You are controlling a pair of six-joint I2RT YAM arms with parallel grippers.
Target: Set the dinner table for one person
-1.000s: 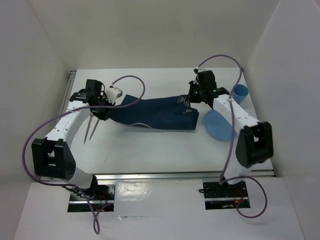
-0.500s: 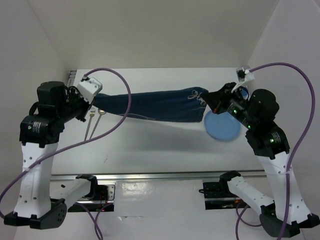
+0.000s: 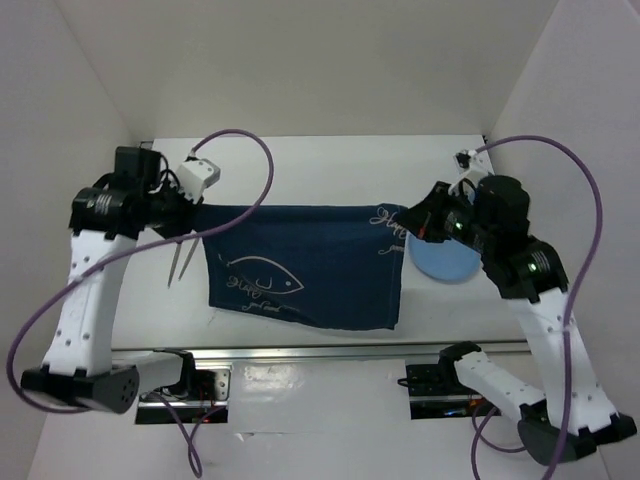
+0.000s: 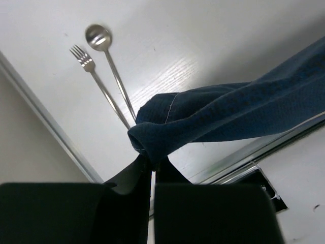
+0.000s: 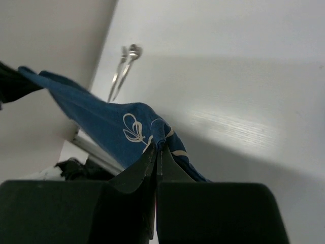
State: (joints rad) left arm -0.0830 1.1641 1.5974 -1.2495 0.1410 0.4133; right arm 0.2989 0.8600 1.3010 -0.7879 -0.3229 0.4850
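Navy cloth (image 3: 300,265) hangs between the jaws, over the counter (image 3: 300,170). Both left jaws and right jaws pinch its corners tight.

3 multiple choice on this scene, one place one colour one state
1. The plate is: A red, B light blue, C green.
2. The fork and spoon lie: A on the plate, B on the table left of the placemat, C on the placemat.
3. The placemat is: A rolled up, B flat on the table, C held spread between left gripper and right gripper.
Answers: 1 B, pale blue disc. 2 B, both on bare table. 3 C, each gripper pinches a top corner.
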